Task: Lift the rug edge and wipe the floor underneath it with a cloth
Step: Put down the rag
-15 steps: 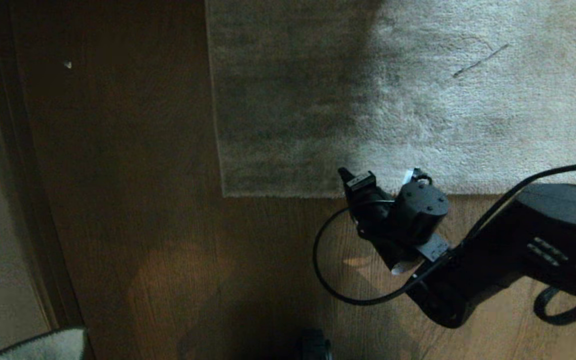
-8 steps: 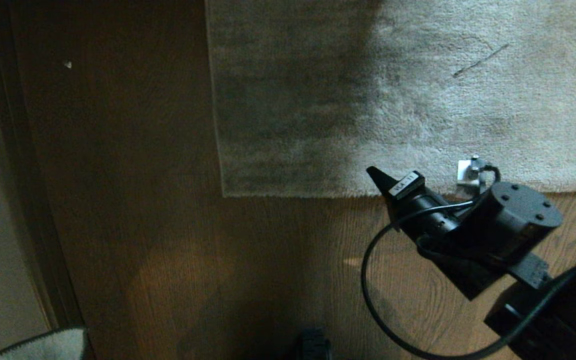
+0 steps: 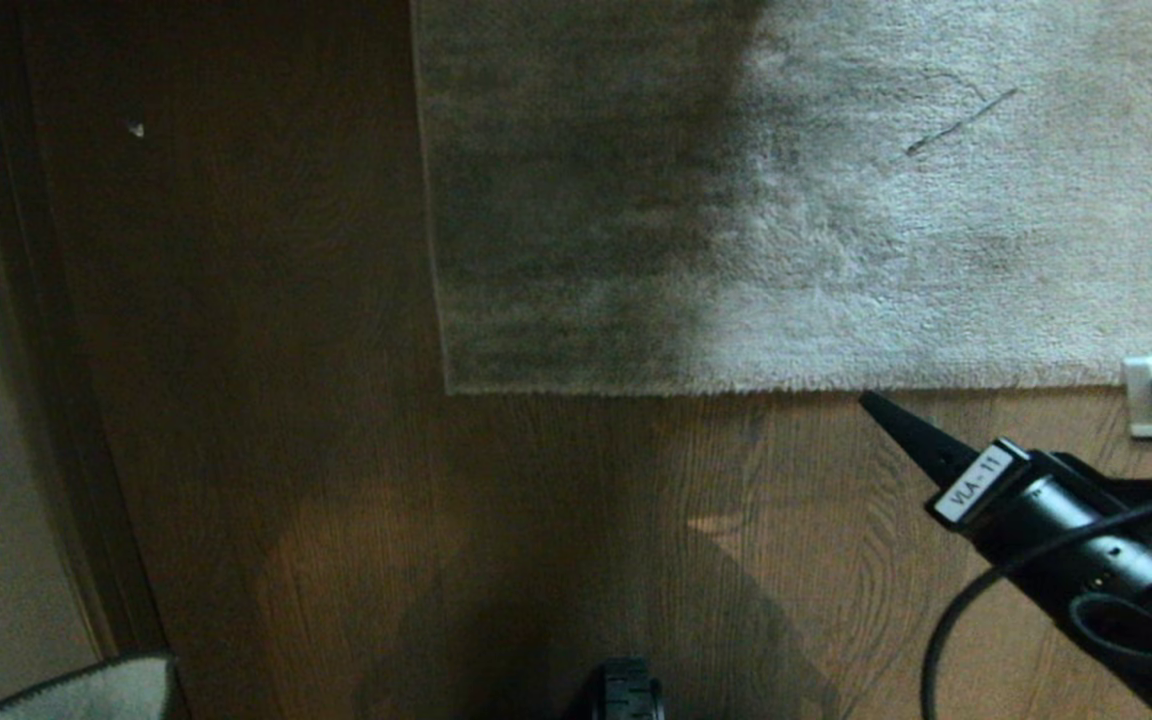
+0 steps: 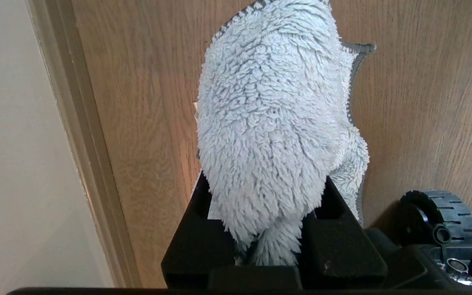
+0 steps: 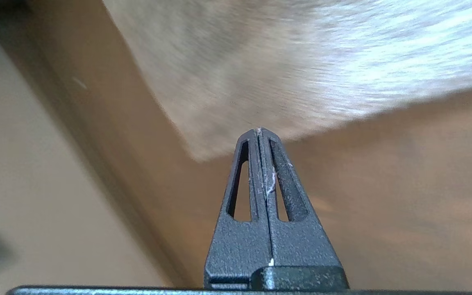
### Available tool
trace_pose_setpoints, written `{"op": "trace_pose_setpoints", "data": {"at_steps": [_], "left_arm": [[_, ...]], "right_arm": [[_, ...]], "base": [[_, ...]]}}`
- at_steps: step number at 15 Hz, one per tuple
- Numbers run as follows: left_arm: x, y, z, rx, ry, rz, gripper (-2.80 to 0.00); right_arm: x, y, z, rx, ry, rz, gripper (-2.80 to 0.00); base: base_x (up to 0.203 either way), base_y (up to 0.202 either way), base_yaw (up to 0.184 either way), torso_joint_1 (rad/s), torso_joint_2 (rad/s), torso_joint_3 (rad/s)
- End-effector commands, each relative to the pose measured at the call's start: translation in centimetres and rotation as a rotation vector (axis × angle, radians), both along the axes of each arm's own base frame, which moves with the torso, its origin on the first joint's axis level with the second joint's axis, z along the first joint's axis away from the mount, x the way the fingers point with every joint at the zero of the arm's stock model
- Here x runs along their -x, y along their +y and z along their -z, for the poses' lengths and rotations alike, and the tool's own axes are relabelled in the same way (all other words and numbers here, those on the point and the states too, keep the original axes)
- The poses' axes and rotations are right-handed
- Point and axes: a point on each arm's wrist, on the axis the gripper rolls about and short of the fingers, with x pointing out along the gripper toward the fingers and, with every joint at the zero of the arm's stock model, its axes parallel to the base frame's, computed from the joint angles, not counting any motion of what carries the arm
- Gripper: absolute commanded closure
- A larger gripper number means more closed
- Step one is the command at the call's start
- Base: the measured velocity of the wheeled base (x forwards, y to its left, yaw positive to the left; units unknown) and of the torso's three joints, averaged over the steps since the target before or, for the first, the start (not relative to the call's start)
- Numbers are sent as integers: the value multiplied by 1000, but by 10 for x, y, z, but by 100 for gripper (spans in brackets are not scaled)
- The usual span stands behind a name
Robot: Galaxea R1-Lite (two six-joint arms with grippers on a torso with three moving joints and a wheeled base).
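Head camera looks down on floor (image 3: 336, 500) and rug edge (image 3: 736, 385); both wrist cameras share that floor.

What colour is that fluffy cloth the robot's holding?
Pale grey-blue with a darker grey stitched edge; the cloth shows best in the left wrist view.

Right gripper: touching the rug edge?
Apart. Head view: right gripper, shut, is raised above the rug edge.
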Motion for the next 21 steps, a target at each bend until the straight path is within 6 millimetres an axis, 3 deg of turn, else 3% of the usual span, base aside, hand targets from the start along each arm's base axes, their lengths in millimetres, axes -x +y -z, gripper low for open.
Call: {"op": "trace_pose_setpoints", "data": {"at_steps": [1, 7, 10, 13, 16, 19, 21], "left_arm": [[0, 0, 0, 0, 0, 0, 0], [0, 0, 0, 0, 0, 0, 0], [0, 0, 0, 0, 0, 0, 0], [0, 0, 0, 0, 0, 0, 0], [0, 0, 0, 3, 0, 0, 0], [0, 0, 0, 5, 0, 0, 0], [0, 0, 0, 5, 0, 0, 0]], "right_arm": [[31, -29, -7, 82, -78, 69, 0], [45, -86, 1, 300, -81, 470, 0], [74, -102, -6, 327, -144, 585, 0], [119, -111, -1, 363, -185, 624, 0], [155, -117, 17, 411, -144, 632, 0], [155, -117, 48, 568, 0, 598, 0], [154, -114, 66, 667, 97, 452, 0]], "base": [[0, 0, 0, 0, 0, 0], [0, 0, 0, 0, 0, 0], [0, 0, 0, 0, 0, 0], [0, 0, 0, 0, 0, 0], [0, 0, 0, 0, 0, 0], [0, 0, 0, 0, 0, 0], [0, 0, 0, 0, 0, 0]]}}
